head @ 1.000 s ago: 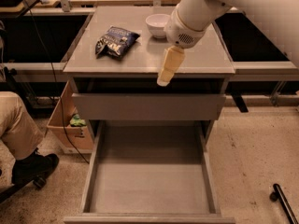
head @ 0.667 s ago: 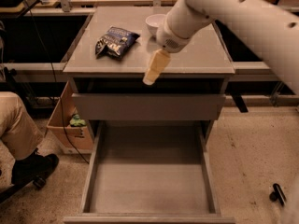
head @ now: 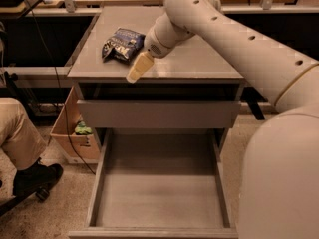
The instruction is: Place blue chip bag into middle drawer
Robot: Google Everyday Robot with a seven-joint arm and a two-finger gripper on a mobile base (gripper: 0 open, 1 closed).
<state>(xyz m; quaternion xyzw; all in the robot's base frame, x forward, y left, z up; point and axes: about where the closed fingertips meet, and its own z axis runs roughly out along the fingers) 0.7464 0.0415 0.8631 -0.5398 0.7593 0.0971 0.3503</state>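
The blue chip bag (head: 121, 44) lies on the grey cabinet top (head: 199, 59), toward its left side, shiny and wrinkled with white lettering. My gripper (head: 135, 71) hangs over the front left part of the cabinet top, just right of and in front of the bag, apart from it. It holds nothing that I can see. The middle drawer (head: 158, 190) is pulled wide open below, with a bare flat grey floor and low side walls. My arm (head: 239, 39) crosses the cabinet top from the right and hides the far right of it.
A shut drawer front (head: 159, 113) sits above the open drawer. A cardboard box (head: 75, 133) stands on the floor left of the cabinet. A seated person's leg and black shoe (head: 30, 176) are at far left. Dark benches stand behind.
My gripper has moved left across the front of the cabinet top, ending close to the chip bag. My arm now covers the back right of the cabinet top, where the white bowl showed before.
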